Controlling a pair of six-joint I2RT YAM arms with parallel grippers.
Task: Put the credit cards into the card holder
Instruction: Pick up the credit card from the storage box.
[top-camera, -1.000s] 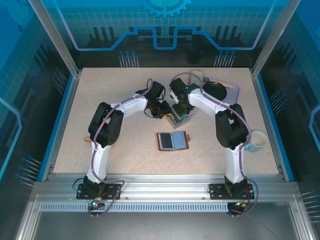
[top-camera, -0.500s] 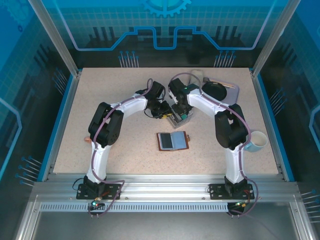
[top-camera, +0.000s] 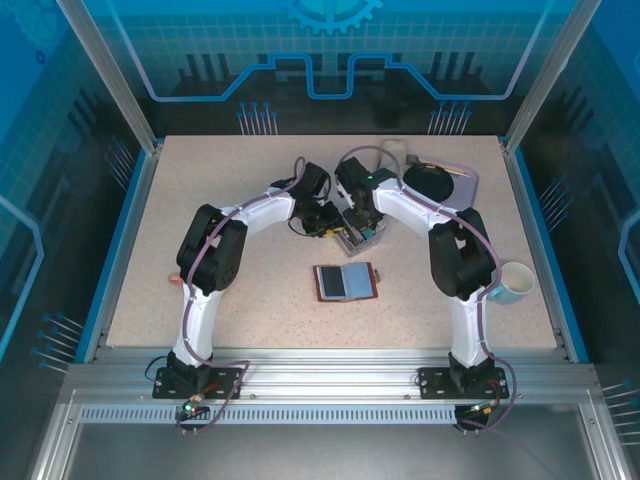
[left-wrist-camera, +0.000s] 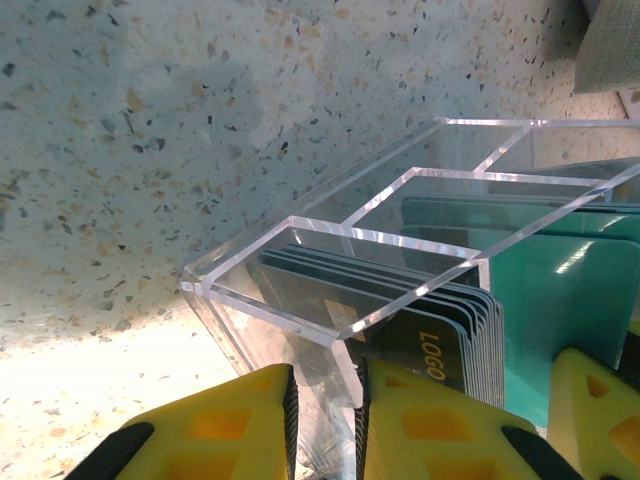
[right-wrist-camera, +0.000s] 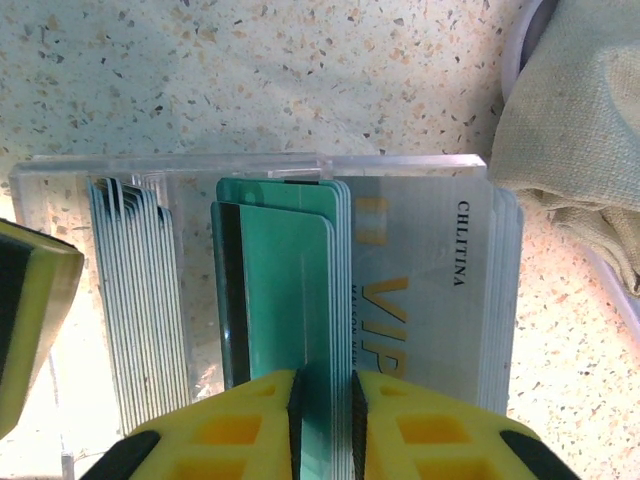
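The card holder (top-camera: 345, 282), a brown wallet, lies open on the table in front of both arms. Behind it stands a clear acrylic rack (top-camera: 360, 232) (left-wrist-camera: 330, 250) with upright credit cards: dark ones (left-wrist-camera: 430, 330), teal ones (right-wrist-camera: 285, 290) (left-wrist-camera: 560, 300), pale grey ones (right-wrist-camera: 140, 300) and a silver VIP card (right-wrist-camera: 430, 280). My left gripper (left-wrist-camera: 325, 420) (top-camera: 330, 222) is shut on the rack's near clear wall. My right gripper (right-wrist-camera: 325, 420) (top-camera: 362, 226) is part open from above around the top edge of the teal credit cards.
A grey-rimmed tray (top-camera: 468, 185) with a dark dish sits at the back right, with a beige cloth (right-wrist-camera: 570, 130) beside the rack. A white cup (top-camera: 513, 283) stands near the right arm. The left gripper's yellow finger (right-wrist-camera: 30, 310) is close to the rack's left end.
My right gripper's jaws have partly closed around the teal cards in the rack. The left gripper and the wallet have not moved.
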